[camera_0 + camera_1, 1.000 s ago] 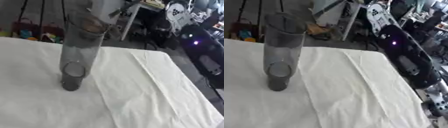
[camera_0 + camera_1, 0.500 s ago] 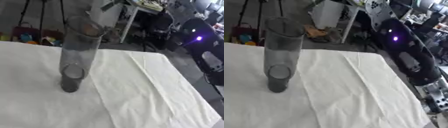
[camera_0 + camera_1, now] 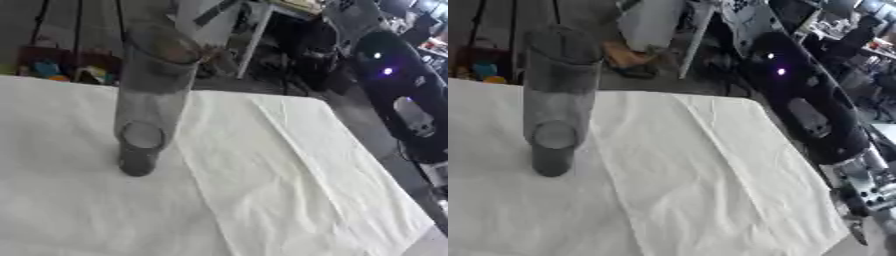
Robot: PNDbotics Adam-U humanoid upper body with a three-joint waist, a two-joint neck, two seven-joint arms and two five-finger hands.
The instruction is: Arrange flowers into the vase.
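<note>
Standing upright as before, vase [image 3: 150, 100] remains on tablecloth [image 3: 280, 190].

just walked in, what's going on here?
Nothing is being handled right now. A tall clear vase stands upright on a table covered with a white cloth, towards the left side, and looks empty. No flowers show in either view. The robot's right arm hangs off the table's right edge; its gripper is out of view.
</note>
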